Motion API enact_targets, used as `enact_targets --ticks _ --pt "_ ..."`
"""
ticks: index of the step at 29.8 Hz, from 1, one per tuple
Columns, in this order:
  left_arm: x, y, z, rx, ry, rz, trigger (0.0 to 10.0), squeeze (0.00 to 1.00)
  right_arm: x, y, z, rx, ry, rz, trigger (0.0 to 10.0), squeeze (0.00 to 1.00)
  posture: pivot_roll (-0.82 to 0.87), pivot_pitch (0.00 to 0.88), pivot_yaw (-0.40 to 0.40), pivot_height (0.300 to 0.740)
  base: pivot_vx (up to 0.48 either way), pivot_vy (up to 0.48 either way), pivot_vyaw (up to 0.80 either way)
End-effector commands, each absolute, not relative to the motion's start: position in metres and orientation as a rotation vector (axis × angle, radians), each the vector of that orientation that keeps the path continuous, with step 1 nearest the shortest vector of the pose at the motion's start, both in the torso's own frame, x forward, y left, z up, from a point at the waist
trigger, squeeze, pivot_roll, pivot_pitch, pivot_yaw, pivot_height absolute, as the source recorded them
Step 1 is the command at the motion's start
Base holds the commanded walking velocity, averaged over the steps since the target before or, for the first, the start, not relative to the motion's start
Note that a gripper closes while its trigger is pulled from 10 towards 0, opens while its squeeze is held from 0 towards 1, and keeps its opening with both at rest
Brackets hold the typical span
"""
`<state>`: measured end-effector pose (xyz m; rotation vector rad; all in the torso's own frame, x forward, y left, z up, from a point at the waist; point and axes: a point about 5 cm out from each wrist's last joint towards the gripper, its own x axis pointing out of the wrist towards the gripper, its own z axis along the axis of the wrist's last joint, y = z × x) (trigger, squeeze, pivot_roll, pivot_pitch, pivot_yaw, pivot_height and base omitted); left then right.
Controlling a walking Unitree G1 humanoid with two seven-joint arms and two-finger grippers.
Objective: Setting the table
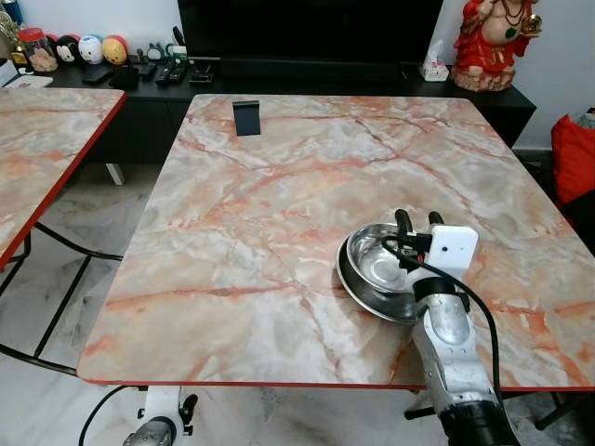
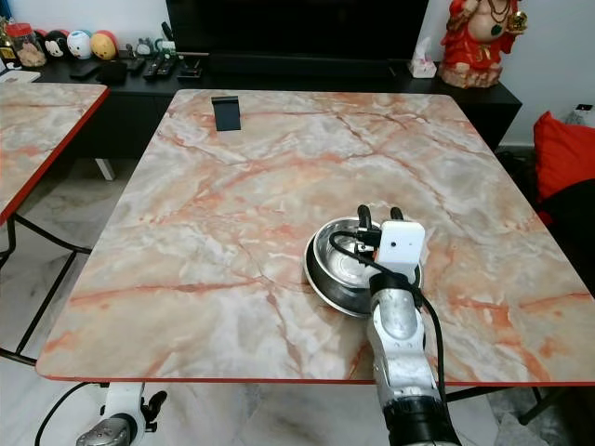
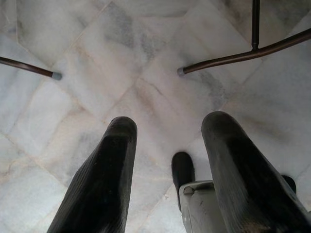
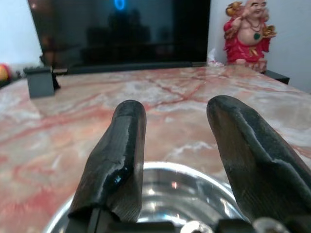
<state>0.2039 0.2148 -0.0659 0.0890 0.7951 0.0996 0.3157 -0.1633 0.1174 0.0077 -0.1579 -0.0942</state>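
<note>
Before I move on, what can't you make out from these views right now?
- Steel bowl: near rim, both eye views, hidden by the right gripper.
- Bowl contact: fingers look spread above it in the right wrist view; touching unclear.
- Left gripper: left wrist view, over the floor.

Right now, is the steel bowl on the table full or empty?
Empty: the steel bowl shows only its bare shiny inside, with the right pincer above it.
</note>
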Motion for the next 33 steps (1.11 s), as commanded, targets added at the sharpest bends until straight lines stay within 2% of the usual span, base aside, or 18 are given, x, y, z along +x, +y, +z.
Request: enact_targets --ticks 1,7,11,33 --pt "0.200 0.216 -0.068 0.073 0.818 0.107 10.0 0.00 0.317 -0.167 0.119 0.025 -0.175 -0.116 10.0 0.00 -0.08 0.000 -0.030 0.740 0.000 0.000 0.00" --pt "0.199 0.216 -0.069 0.060 0.824 0.111 10.0 0.00 0.319 -0.167 0.120 -0.013 -0.192 -0.114 10.0 0.00 -0.08 0.000 -0.030 0.740 0.000 0.000 0.00" --pt "0.199 0.216 -0.069 0.058 0.825 0.111 10.0 0.00 0.321 -0.170 0.120 0.025 -0.196 -0.130 10.0 0.00 -0.08 0.000 -0.029 0.740 0.000 0.289 0.80" --pt "0.198 0.216 -0.069 0.046 0.819 0.119 10.0 0.00 0.328 -0.158 0.134 0.044 -0.254 -0.052 10.0 0.00 -0.07 0.000 -0.035 0.740 0.000 0.312 0.00"
